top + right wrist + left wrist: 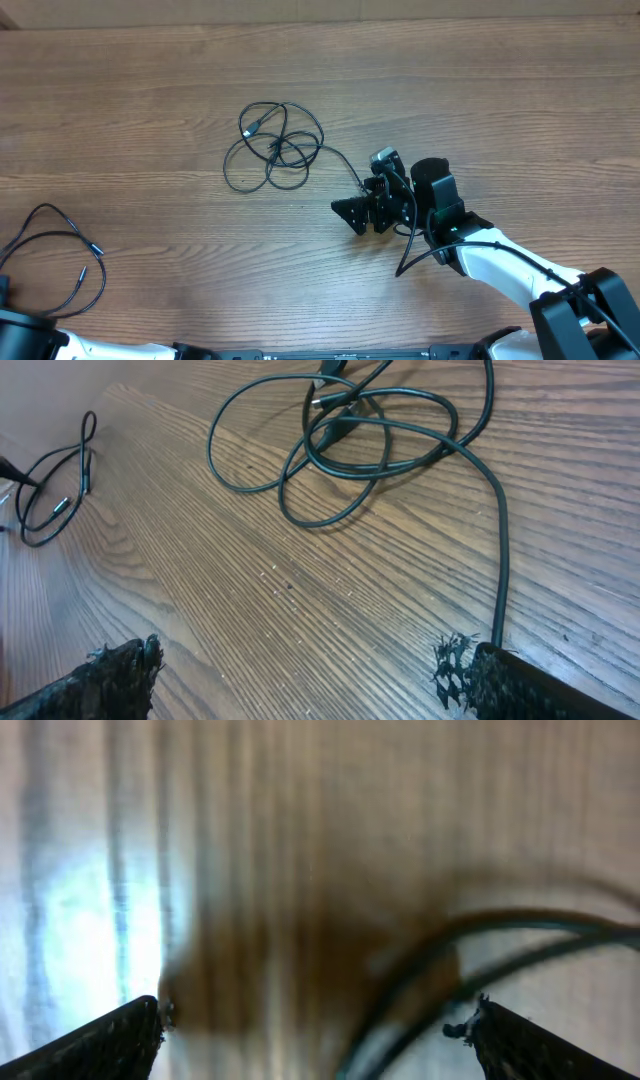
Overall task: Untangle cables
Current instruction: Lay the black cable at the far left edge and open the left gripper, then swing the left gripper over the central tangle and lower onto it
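Though wide on both sides, nothing is gripped

Where the overhead view takes in the whole wooden bench [480,80], we find the knotted cable [275,148] lying a little left of centre, its thin black loops crossing one another in a loose tangle. One strand leaves the knot and trails right and nearward, ending just beside the right claw [300,660]. From the right wrist we see that claw spread wide, with only bare wood between its fingertips [112,675]. The strand runs down to the right-hand fingertip and slips out of sight behind it, so we cannot tell whether the two touch. Well apart from the knot, at the near left corner, we see the second cable [55,255] resting as an open loop, with both ends in view and its middle running off the left edge. The left claw [315,1015] is also spread wide over the wood. Two dark cords arc across its view, past the right-hand fingertip. They are too blurred for us to say which cable they belong to or whether they touch the claw.
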`<state>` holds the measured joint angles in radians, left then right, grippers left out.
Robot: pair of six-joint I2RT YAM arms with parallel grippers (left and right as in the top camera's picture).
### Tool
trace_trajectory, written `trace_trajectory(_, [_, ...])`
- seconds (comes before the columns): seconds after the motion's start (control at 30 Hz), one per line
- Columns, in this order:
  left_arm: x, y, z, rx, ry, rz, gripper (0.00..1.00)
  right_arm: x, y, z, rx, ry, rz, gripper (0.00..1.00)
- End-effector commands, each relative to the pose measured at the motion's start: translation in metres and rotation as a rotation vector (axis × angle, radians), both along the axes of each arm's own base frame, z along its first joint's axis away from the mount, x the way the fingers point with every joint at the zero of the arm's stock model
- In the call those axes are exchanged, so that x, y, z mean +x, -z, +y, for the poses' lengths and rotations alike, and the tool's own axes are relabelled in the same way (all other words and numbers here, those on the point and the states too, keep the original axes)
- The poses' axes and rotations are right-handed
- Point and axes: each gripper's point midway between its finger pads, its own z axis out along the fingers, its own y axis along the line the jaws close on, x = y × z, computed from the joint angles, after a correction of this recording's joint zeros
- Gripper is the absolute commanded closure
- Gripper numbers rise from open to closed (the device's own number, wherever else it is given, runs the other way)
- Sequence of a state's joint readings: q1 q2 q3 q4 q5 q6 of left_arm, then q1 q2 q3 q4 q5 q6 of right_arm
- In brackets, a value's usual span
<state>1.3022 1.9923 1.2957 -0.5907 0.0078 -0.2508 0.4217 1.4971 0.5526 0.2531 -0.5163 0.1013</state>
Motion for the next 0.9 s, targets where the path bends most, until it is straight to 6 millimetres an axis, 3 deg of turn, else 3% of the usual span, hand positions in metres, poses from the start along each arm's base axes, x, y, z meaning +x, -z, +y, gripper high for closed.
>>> trace_trajectory(0.0, [0.026, -0.046, 0.006, 0.102, 0.120, -0.080, 0.01, 0.002, -0.004, 0.004, 0.008, -0.005, -0.011, 0.01])
trace_trajectory(0.2, [0.074, -0.092, -0.009, 0.199, 0.323, -0.146, 0.00, 0.002, -0.004, 0.004, 0.008, -0.005, -0.012, 0.01])
trace_trajectory(0.4, [0.152, -0.128, -0.066, 0.285, 0.719, -0.141, 0.00, 0.003, -0.005, 0.004, 0.009, -0.005, -0.014, 0.01])
trace_trajectory(0.47, [0.193, -0.134, -0.109, 0.303, 0.934, -0.133, 0.01, 0.002, -0.005, 0.004, 0.009, -0.005, -0.014, 0.01])
trace_trajectory(0.63, [0.254, -0.132, -0.203, 0.290, 1.271, -0.139, 0.00, 0.002, -0.005, 0.004, 0.009, -0.005, -0.013, 0.01])
trace_trajectory(0.67, [0.276, -0.132, -0.250, 0.291, 1.414, -0.152, 0.01, 0.002, -0.005, 0.004, 0.009, -0.005, -0.013, 0.02])
trace_trajectory(0.87, [0.315, -0.137, -0.401, 0.323, 1.802, -0.233, 0.00, 0.002, -0.004, 0.004, 0.008, -0.005, -0.011, 0.01])
